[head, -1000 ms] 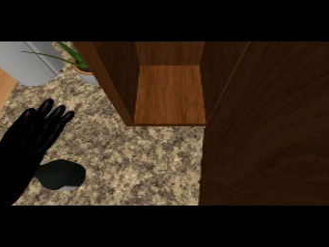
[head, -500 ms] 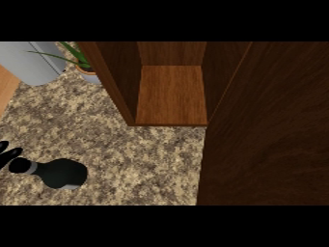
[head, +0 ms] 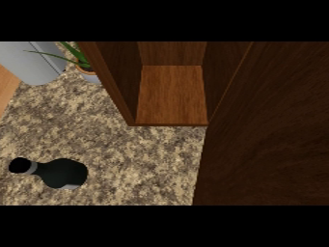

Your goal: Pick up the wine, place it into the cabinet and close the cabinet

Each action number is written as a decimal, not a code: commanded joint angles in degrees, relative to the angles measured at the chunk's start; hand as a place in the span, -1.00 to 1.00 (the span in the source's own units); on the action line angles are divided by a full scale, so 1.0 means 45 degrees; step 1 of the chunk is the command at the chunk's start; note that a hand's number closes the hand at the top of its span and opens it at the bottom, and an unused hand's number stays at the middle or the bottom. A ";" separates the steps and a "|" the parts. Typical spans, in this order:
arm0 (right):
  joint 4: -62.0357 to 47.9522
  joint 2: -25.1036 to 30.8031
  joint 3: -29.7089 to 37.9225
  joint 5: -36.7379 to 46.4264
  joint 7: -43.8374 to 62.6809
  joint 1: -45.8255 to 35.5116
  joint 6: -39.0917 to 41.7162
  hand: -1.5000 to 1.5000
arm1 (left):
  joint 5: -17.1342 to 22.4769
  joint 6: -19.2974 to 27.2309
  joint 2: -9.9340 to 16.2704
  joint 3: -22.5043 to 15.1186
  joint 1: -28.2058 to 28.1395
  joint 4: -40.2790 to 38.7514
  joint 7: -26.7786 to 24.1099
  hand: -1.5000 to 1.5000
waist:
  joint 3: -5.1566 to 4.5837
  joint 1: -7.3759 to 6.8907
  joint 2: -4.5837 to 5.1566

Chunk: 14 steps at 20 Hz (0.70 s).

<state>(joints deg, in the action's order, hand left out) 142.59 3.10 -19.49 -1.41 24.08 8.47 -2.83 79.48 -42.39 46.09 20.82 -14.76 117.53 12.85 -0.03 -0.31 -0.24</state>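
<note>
Neither hand is showing, so their state cannot be told; the wine bottle [head: 56, 172] is standing near the counter's [head: 124, 144] front-left corner, left of the open cabinet [head: 172, 94].

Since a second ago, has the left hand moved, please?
Yes. It has drawn back off the lower left edge, away from the cabinet, and no longer shows; the wine bottle stands uncovered.

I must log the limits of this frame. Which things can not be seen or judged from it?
- Both hands: outside the head view, so their state is unknown.
- Wine bottle: seen from steeply above; its height and label cannot be judged.
- Cabinet: its open door runs past the right edge and covers the counter there.
- Plant: cut by the cabinet wall.
</note>
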 commanded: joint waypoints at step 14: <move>0.2280 0.0352 -0.1436 0.1707 0.2847 -0.1468 -0.1848 -1.00 | -0.1030 0.0325 -0.1233 0.0092 0.0522 -0.0205 0.1455 -1.00 | -0.0010 0.0168 0.0013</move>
<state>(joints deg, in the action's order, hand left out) 143.51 4.01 -24.80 0.55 31.34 3.03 -9.62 78.00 -41.83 43.34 22.81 -13.73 116.21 18.77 -0.05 0.43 -0.22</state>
